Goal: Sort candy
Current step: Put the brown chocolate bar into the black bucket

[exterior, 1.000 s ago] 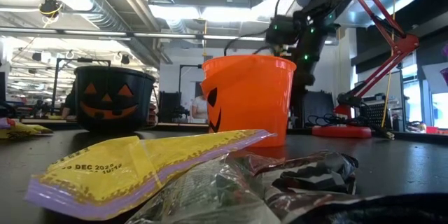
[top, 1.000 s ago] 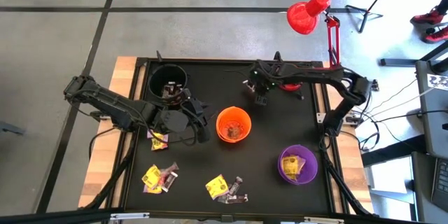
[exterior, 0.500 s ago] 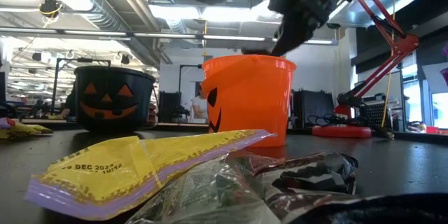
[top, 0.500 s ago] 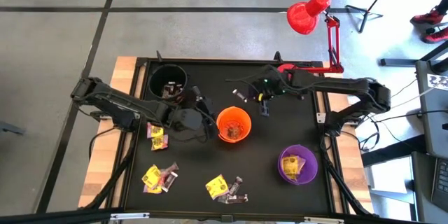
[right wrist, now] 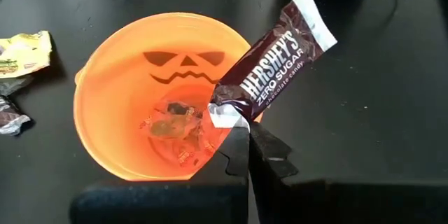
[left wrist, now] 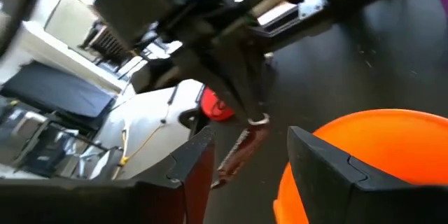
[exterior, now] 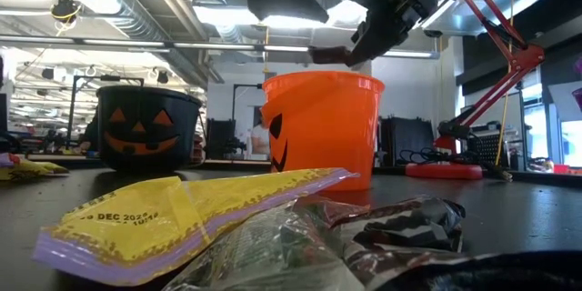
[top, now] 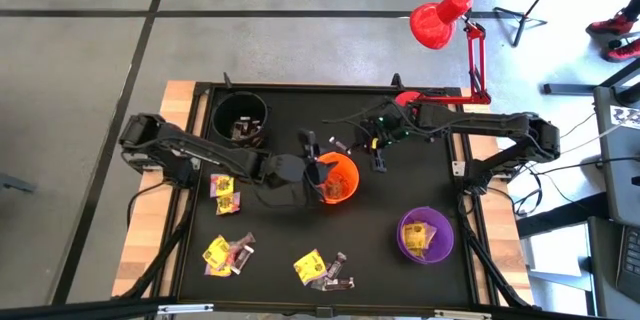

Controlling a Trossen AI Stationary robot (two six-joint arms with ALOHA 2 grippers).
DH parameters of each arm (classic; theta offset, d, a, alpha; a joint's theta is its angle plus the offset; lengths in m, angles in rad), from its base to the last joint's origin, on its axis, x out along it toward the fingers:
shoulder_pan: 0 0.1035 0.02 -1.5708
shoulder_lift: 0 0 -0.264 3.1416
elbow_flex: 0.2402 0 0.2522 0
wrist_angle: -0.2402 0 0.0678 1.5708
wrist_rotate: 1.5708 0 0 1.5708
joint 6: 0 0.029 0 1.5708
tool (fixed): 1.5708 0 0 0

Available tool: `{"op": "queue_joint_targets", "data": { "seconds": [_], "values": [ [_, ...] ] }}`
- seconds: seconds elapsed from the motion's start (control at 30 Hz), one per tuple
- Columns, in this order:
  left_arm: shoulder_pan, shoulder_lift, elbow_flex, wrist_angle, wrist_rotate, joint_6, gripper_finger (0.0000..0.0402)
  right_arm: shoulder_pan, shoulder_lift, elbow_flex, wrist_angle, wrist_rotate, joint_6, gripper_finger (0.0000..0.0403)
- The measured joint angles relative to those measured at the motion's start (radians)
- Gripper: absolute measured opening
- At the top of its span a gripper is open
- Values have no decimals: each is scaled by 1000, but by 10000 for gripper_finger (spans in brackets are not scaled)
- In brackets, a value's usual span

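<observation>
Change: left gripper [top: 318, 167] edged closer to the round orange plastic pumpkin cup [top: 340, 177] rim, jaws spreading, nothing seen held | Right gripper [right wrist: 250, 144]: clamped on brown Hershey's candy wrapper [right wrist: 269, 63], above cup's far rim | Judgement: drop imminent | Room: arms crowd cup; table [top: 390, 200] beside it open.

Three cups on counter [top: 400, 180]: one [top: 240, 113] far left, one [top: 334, 178] centre, one [top: 426, 234] near right. Candy piles [top: 228, 253] near left.

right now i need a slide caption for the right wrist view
Right gripper shut on a dark brown Hershey's chocolate wrapper, held above the orange plastic jack-o'-lantern cup.
</observation>
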Motion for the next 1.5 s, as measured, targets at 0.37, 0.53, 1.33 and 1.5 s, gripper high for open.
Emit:
{"op": "queue_joint_targets", "data": {
  "seconds": [0.37, 0.53, 1.33, 1.5],
  "values": [
    [35, 31, 0, 1, 24, 32, 176, 1, 0, 0, 27, -36, 25, 0],
    [57, 31, 0, -1, 27, 43, 176, 1, 0, 0, 28, -39, 33, 0],
    [71, 31, 0, -25, 52, 21, 139, 1, 1, 0, 76, -122, 53, 0],
    [71, 31, 0, -27, 53, 21, 104, 1, 1, 0, 81, -122, 53, 0]
  ]
}}
